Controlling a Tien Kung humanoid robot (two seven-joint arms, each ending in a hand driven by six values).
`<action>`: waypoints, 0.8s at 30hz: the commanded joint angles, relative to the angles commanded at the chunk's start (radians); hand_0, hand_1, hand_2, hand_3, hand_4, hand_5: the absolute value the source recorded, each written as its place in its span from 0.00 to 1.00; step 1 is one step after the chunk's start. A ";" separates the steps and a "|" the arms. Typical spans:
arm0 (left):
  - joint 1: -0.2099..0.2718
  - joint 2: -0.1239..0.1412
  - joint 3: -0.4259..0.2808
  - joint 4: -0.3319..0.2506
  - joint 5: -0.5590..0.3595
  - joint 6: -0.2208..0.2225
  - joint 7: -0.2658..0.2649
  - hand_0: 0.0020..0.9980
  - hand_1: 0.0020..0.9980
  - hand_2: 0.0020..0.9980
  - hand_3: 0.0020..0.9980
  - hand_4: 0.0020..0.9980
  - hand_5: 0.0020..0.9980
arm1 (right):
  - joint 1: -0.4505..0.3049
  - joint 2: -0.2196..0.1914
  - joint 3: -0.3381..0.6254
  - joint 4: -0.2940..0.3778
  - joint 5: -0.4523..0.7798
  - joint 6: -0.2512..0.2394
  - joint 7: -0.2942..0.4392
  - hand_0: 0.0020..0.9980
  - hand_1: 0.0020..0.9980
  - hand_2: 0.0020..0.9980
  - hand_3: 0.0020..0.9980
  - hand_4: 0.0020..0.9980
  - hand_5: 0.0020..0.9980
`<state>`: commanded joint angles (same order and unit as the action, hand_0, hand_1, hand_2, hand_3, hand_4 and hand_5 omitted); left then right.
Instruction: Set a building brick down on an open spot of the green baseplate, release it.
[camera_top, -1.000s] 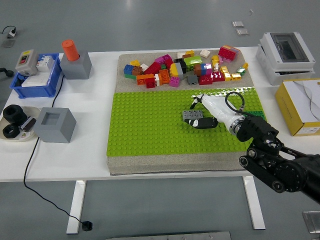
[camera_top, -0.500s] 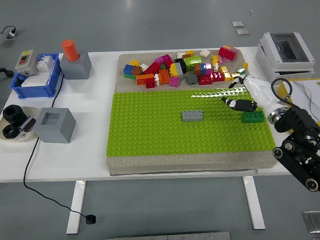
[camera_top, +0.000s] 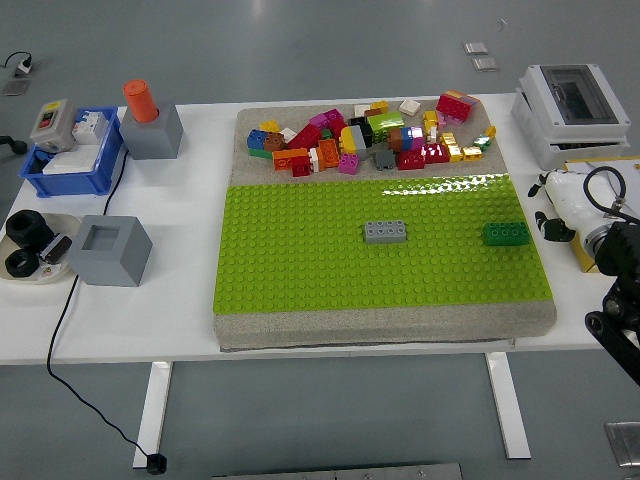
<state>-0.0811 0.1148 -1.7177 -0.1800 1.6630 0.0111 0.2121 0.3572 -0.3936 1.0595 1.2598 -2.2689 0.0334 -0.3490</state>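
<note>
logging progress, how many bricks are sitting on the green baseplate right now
2. A grey rectangular plastic brick sits near the middle of the green studded baseplate, and a dark green rectangular plastic brick sits near its right edge. Nothing appears hidden.

White table (camera_top: 190, 300) — grey floor (camera_top: 300, 50), evenly lit.

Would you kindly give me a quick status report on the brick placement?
Right hand off the board at its right edge, holding nothing. Grey brick seated mid green baseplate, released. Dark green brick sits apart; nothing obstructing.
</note>
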 joint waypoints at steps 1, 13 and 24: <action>0.000 0.000 -0.001 0.000 0.001 0.000 0.001 0.66 0.64 0.65 0.67 0.71 0.21 | 0.000 0.003 -0.002 -0.002 0.000 0.003 -0.002 0.78 0.81 0.85 0.66 0.57 0.04; 0.000 -0.001 -0.001 0.000 0.001 0.000 0.001 0.66 0.64 0.65 0.67 0.71 0.21 | -0.005 0.003 -0.034 0.041 0.055 0.037 -0.030 0.78 0.81 0.86 0.66 0.58 0.03; 0.000 -0.002 -0.001 0.000 0.001 0.000 0.001 0.66 0.64 0.65 0.66 0.71 0.21 | -0.005 0.005 -0.044 0.051 0.070 0.075 -0.064 0.82 0.85 0.91 0.70 0.62 0.05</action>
<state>-0.0806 0.1129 -1.7187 -0.1800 1.6644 0.0107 0.2130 0.3527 -0.3883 1.0150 1.3106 -2.1992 0.1088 -0.4134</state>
